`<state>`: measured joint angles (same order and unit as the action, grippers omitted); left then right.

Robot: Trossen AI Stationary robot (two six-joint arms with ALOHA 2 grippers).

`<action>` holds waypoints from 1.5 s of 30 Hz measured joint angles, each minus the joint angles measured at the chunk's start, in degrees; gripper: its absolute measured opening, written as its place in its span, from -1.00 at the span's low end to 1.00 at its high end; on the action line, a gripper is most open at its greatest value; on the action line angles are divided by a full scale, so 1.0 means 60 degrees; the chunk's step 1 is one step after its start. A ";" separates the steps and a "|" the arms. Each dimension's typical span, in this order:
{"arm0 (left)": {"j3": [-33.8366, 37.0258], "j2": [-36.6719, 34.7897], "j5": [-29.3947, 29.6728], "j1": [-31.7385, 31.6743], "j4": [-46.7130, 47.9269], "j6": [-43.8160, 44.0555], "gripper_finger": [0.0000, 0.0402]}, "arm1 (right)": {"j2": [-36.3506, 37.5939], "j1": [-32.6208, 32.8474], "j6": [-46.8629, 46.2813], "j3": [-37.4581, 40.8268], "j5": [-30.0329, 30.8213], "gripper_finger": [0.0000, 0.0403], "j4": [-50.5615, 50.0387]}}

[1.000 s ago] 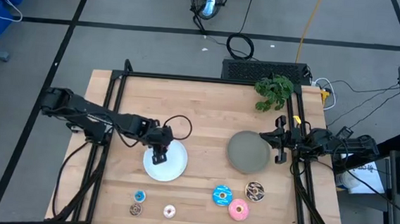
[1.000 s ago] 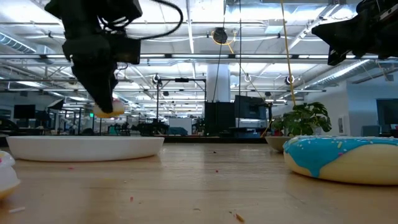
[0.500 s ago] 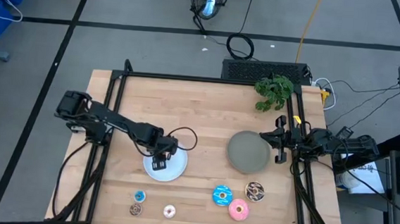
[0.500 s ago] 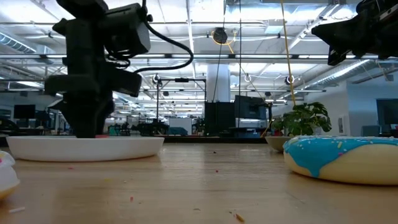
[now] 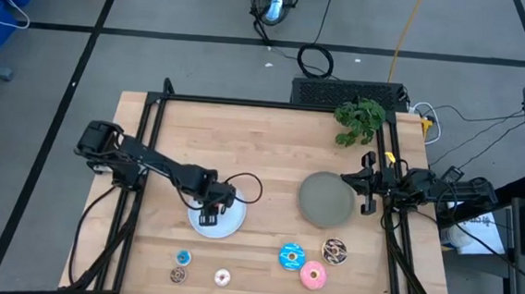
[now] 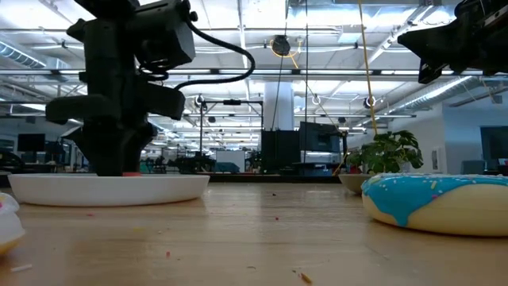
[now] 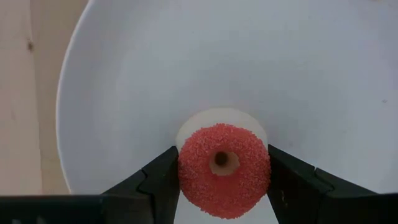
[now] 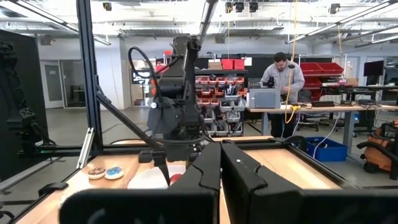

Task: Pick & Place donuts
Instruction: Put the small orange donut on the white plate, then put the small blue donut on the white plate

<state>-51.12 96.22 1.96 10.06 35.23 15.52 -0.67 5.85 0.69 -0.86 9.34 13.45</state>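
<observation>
Your left gripper point(image 7: 224, 186) clamps one red donut point(image 7: 224, 169) over white plate point(image 5: 229, 226). Six donuts line front edge. Right gripper point(image 8: 221, 163) closed, empty, at right edge.

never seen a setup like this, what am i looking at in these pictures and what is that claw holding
It is a table robot with two dark arms, each ending in a two-finger claw. One camera looks straight down, one sits at table height, and one rides on each wrist.

The left claw is down over the white plate, shut on a small red donut, which the left wrist camera shows close up between its fingers. The right claw waits at the table's right edge, fingers together, beside the grey plate.

Six more toy donuts lie along the near edge, among them a larger blue one and a pink one.
</observation>
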 joint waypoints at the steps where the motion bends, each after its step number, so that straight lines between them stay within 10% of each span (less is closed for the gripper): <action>1: -0.0076 0.0012 0.0001 0.0015 0.0082 -0.0010 0.04 | 0.0000 -0.0004 0.0000 0.0000 -0.0001 -1.00 -0.0006; 19: -0.0421 -0.0121 0.0394 0.0026 0.0532 0.0080 0.80 | 0.0000 -0.0004 0.0000 0.0001 -0.0025 -1.00 -0.0004; 28: -0.2798 -0.0315 0.0727 0.0103 0.4153 0.0700 0.80 | 0.0000 0.0000 0.0001 0.0004 -0.0028 -1.00 -0.0004; 34: -0.4535 -0.0371 0.0417 0.0839 0.6289 0.1266 0.46 | 0.0000 -0.0003 0.0000 0.0000 -0.0037 -1.00 -0.0023; 45: -0.5656 -0.0429 0.0328 0.2630 0.8316 0.2389 -0.92 | 0.0000 -0.0002 0.0109 0.0000 -0.0066 -1.00 -0.0190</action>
<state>-85.06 93.64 3.93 25.84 85.13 29.86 -0.67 5.83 1.34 -0.86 8.95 12.32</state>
